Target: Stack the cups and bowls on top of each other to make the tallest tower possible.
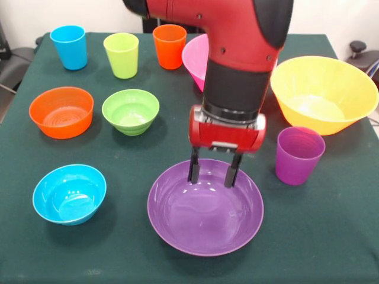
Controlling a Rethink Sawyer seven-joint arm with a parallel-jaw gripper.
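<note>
While nothing is stacked yet, gripper [214,173] hangs over wide shallow purple plastic bowl [205,213] on green tabletop [308,236], fingers [193,168] narrowly parted, empty, tips at far rim. Bowl likely light, stiff, slippery; pinch the thin rim wall directly below.

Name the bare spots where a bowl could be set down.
Bare cloth lies between the blue bowl and purple bowl, and along the near edge. The far row of cups beside the pink bowl and yellow bowl is crowded.

Front view, facing robot across table [23,260]
</note>
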